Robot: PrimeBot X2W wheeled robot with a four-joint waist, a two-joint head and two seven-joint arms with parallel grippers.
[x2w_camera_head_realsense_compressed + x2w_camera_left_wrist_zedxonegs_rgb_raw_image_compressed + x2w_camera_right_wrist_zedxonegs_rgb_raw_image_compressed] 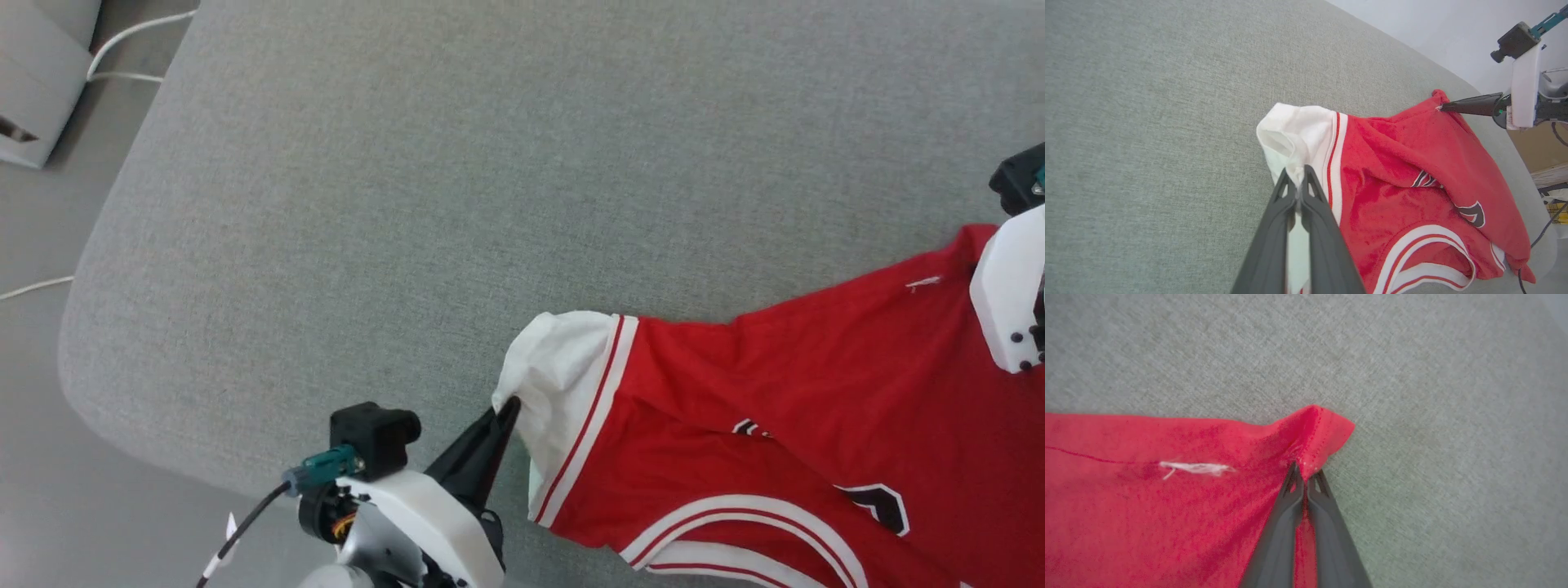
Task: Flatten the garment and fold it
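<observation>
The flattening step is being carried out. The garment [775, 408] is lying rumpled on the grey upholstered surface [408, 204], toward the right side of the head view, with its print partly hidden in folds. The white sleeve [563, 367] is being pinched by the left gripper [508, 406], its fingers clamped together on the sleeve's edge. A red hem corner [1318, 428] is being gripped by the right gripper [1305, 473], its fingers likewise closed on cloth. By this reading, a stretch is being set up. The two held points need to be drawn apart and lifted a little, so that the slack between them is taken out without the cloth slipping free.
</observation>
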